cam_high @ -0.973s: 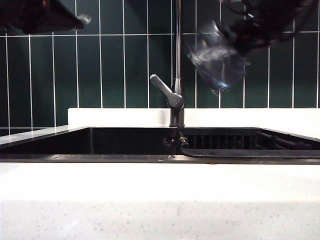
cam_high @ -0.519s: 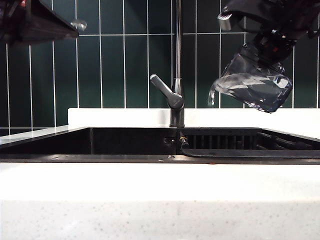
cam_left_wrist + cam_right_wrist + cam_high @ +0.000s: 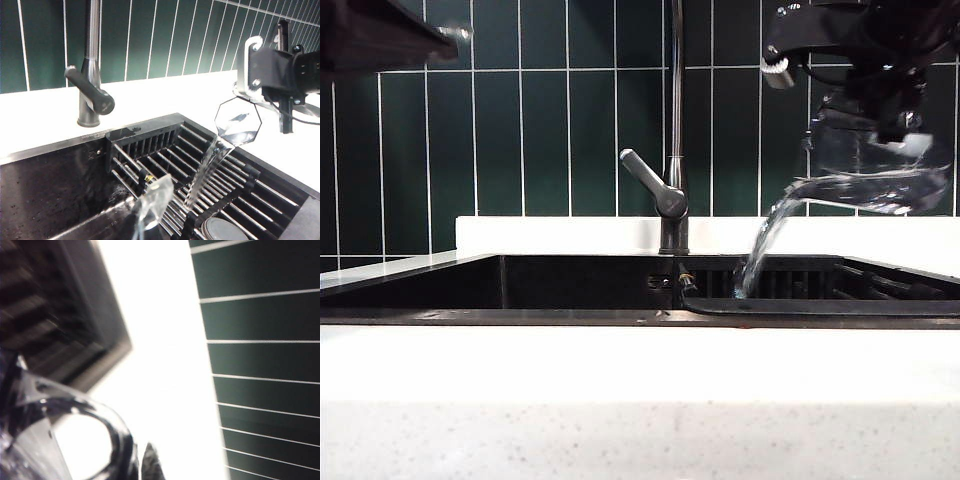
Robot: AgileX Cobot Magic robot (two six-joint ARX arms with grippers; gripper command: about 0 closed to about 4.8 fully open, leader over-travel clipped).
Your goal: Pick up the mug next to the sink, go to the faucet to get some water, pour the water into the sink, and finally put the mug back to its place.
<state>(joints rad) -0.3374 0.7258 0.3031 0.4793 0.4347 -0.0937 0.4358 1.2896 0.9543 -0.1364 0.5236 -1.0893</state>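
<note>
Right gripper [image 3: 880, 125] is clamping the mug [image 3: 875, 175], tipped on its side high over the right part of the sink [image 3: 620, 285]. Water stream [image 3: 765, 240] is arcing from the mug's lip, down and away from that claw toward the faucet [image 3: 672, 150], landing on the ribbed rack [image 3: 200, 175]. The left wrist view is showing the rack bars, a round drain piece [image 3: 220, 231] and the mug's octagonal mouth [image 3: 238, 121] facing the camera just below the right gripper [image 3: 272, 100]. Right wrist view is giving a blurred close-up of the mug's glass rim [image 3: 75, 425] against white counter [image 3: 160, 365] and green tile. Left gripper [image 3: 450, 35] is sitting clenched and empty, top left in the exterior view, well apart from the faucet lever [image 3: 650, 180]; clear fingertip [image 3: 150, 207] is poking in over the basin.
</note>
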